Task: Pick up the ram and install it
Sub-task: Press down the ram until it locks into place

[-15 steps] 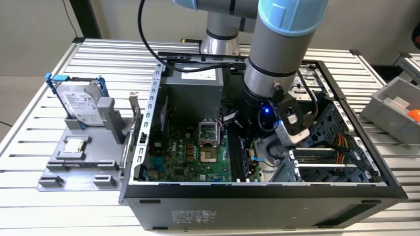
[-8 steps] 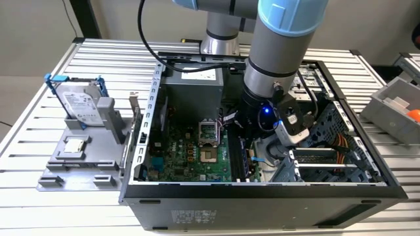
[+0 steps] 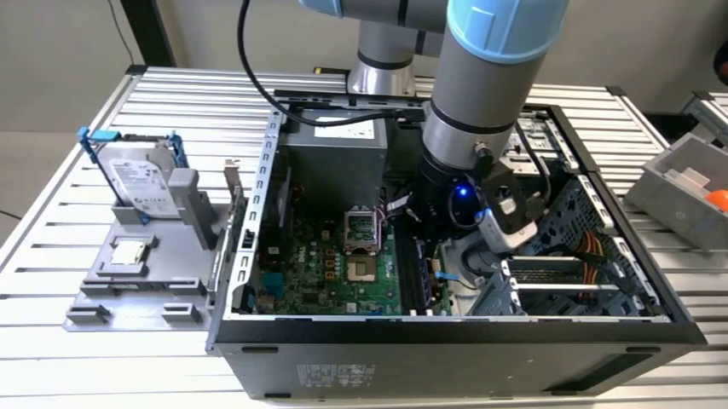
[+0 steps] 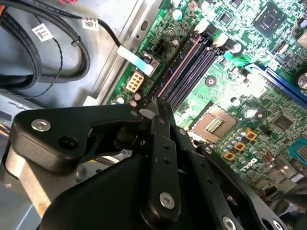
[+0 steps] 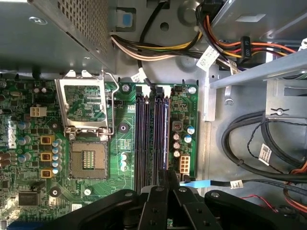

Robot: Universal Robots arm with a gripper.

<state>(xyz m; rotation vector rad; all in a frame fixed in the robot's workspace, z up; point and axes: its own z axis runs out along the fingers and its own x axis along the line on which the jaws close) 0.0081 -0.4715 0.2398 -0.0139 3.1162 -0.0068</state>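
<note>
**Stick at the slot: a crooked push is the danger**

The pincer (image 4: 153, 111) is clenched. Its tips appear to meet on the near end of a thin brownish strip that I take to be the ram (image 4: 180, 67). The strip stands edge-on along one of the black slots (image 5: 151, 134) of the green board (image 5: 124, 143), inside the open case (image 3: 455, 328) on the slatted surface (image 3: 91, 358).

I cannot tell whether the ram is fully seated. If it stands tilted or its notch is off, pressing down could jam it, bend it or strain the board. The white end clips (image 4: 204, 26) may also fail to latch if only the held end goes down.

A blue cable (image 5: 192, 182) and a pale plug (image 5: 184, 164) lie just beside the tips. A sideways slip could snag or knock them.
</note>
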